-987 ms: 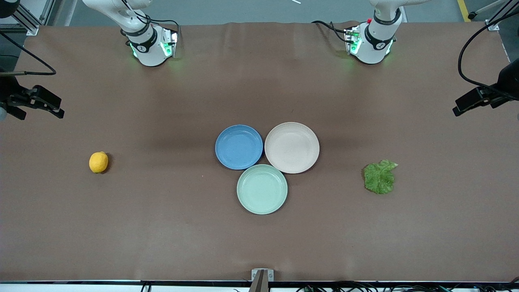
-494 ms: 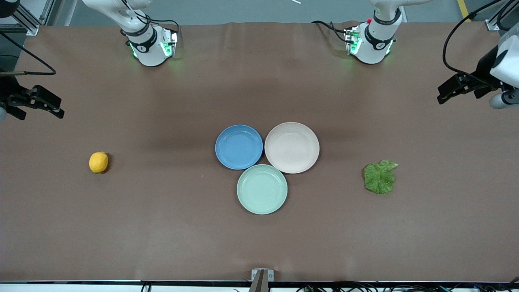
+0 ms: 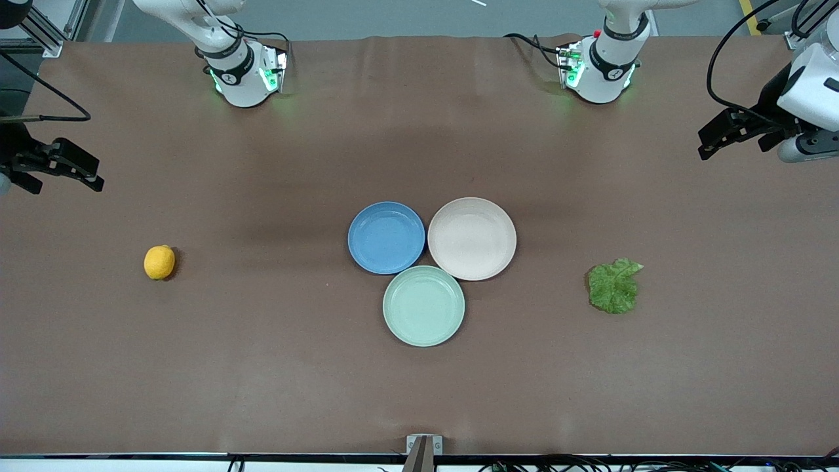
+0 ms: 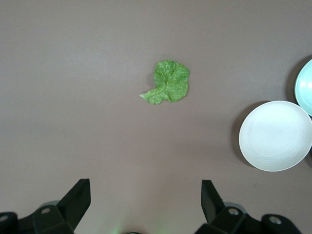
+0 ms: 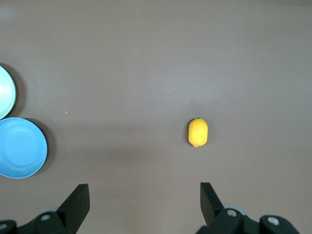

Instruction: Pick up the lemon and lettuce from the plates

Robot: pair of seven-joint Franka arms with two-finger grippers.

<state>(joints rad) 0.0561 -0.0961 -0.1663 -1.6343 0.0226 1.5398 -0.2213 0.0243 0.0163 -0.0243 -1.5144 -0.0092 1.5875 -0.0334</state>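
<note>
The lemon [image 3: 159, 262] lies on the bare table toward the right arm's end, not on a plate; it also shows in the right wrist view [image 5: 198, 132]. The lettuce [image 3: 613, 287] lies flat on the table toward the left arm's end, also seen in the left wrist view [image 4: 167, 83]. The blue plate [image 3: 386, 236] and the beige plate [image 3: 472, 238] sit side by side at the table's middle, both empty. My right gripper [image 3: 65, 183] is open and empty, high over its end of the table. My left gripper [image 3: 734, 137] is open and empty, high over its end.
A mint-green plate [image 3: 423, 305], empty, touches both plates and sits nearer to the front camera. A small bracket [image 3: 423, 446] sits at the table's front edge. Brown cloth covers the whole table.
My left gripper has moved in over the table's end and toward the bases' side. The right arm, lemon, lettuce and plates have not moved.
</note>
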